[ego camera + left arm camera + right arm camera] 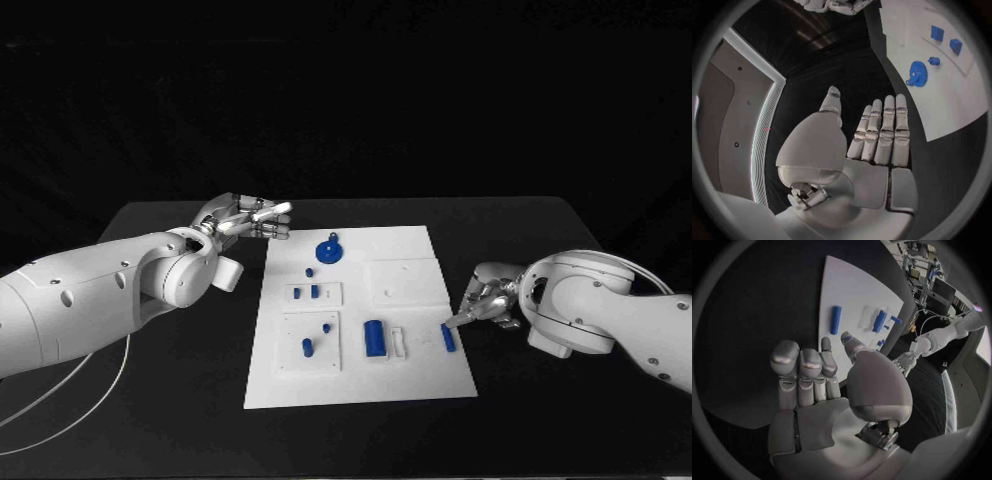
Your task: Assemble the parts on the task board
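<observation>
Silver left robot hand [248, 218] spread, empty; right robot hand [488, 297] spread, empty.

parts [374, 339] on task board [418, 385], mid-table [173, 400], robot hands either side

From my console the task board [418, 255] looked like smooth matt white plastic, the parts [374, 338] glossy blue plastic. The table [173, 400] was matt black. Both hands [873, 135] showed brushed silver metal.
</observation>
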